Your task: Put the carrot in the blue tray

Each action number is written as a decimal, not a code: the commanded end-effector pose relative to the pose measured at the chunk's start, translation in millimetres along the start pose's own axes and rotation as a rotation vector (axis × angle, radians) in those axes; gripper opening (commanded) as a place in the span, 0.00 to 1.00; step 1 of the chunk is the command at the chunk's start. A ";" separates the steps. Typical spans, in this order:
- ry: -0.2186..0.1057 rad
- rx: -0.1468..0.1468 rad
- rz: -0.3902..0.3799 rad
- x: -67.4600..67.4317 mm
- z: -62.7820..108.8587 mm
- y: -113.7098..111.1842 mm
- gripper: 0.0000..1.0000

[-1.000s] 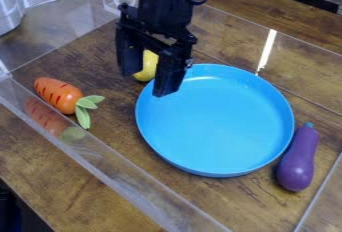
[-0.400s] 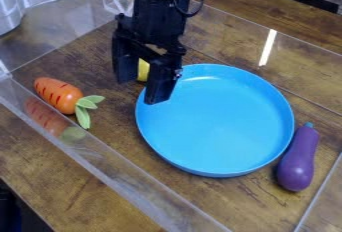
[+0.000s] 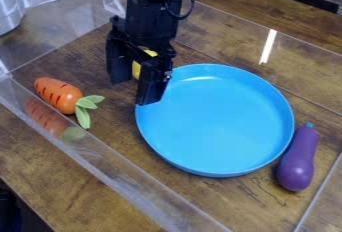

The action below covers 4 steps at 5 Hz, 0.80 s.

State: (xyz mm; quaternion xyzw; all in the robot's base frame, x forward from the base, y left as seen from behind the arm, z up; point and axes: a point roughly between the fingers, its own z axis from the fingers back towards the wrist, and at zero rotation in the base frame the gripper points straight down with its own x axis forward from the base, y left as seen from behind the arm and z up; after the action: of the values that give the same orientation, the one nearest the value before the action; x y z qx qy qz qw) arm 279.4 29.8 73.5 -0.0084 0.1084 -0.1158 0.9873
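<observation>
The carrot (image 3: 60, 94) lies on the wooden table at the left, orange with dark grooves, its green leaves pointing right toward the blue tray (image 3: 217, 119). The tray is a large round blue plate in the middle, with nothing in it. My black gripper (image 3: 135, 82) hangs open above the table between the carrot and the tray's left rim, fingers pointing down with nothing between them. It is up and to the right of the carrot, not touching it.
A purple eggplant (image 3: 299, 157) lies right of the tray. A yellow lemon is mostly hidden behind the gripper. A clear plastic wall (image 3: 80, 151) runs along the near left side, reflecting the carrot.
The gripper has moved left and a little down, away from the tray's rim toward the carrot. It stays open. The carrot, tray and eggplant have not moved.
</observation>
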 end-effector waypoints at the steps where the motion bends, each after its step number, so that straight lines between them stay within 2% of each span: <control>1: -0.023 0.010 0.002 -2.2 4.7 9.1 1.00; 4: 0.003 0.014 -0.036 -5.6 -6.0 20.9 1.00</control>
State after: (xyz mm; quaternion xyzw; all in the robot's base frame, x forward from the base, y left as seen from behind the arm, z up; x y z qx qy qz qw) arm 276.0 44.6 60.4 -0.0070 0.1225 -0.1433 0.9820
